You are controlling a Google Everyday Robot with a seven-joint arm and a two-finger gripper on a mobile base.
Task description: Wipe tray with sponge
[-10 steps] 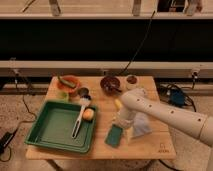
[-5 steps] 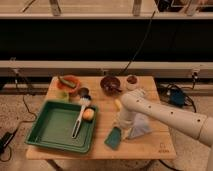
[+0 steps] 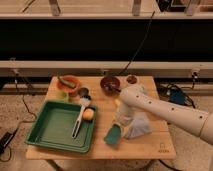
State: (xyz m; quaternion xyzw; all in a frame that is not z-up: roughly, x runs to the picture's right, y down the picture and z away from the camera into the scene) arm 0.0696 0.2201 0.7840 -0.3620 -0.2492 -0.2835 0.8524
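Observation:
The green tray (image 3: 52, 127) sits on the left half of the wooden table. In it lie a white-handled brush (image 3: 79, 120) and a small orange ball (image 3: 88, 114). The teal sponge (image 3: 112, 135) is just right of the tray, near the table's front edge, and is tilted. My gripper (image 3: 119, 124) points down from the white arm that reaches in from the right. It is shut on the sponge's upper edge. The gripper is to the right of the tray, outside its rim.
A pale folded cloth (image 3: 139, 125) lies right beside the sponge, under the arm. At the back stand an orange bowl (image 3: 67, 82), a dark bowl (image 3: 109, 83), a small brown cup (image 3: 131, 79) and a small green cup (image 3: 63, 95). Cables run over the floor.
The gripper has closed on the sponge's top edge, and the sponge is still at a slant. The arm has hardly moved.

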